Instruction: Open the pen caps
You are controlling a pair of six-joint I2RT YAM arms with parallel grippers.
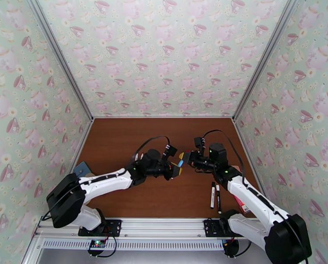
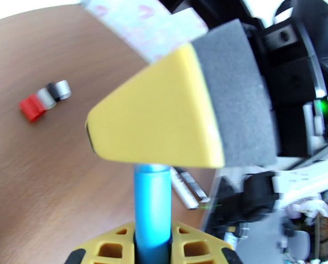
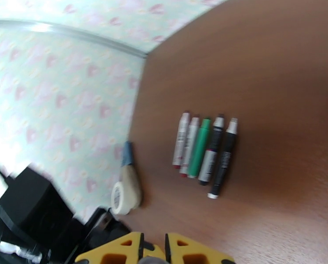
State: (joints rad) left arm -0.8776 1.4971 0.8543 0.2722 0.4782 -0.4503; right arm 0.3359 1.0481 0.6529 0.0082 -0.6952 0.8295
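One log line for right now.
left end effector: shut on blue pen | right end effector: shut on its far end | table: seven pens

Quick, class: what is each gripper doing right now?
Left gripper: closed on the blue pen.
Right gripper: closed at that pen's far end; grip hidden.

Teacup-patterned wallpaper walls enclose a brown wooden tabletop, evenly lit.

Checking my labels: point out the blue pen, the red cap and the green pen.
blue pen [image 2: 151, 201], left wrist view, middle of its barrel
red cap [image 2: 32, 107], left wrist view, its top side
green pen [image 3: 199, 148], right wrist view, middle of its barrel
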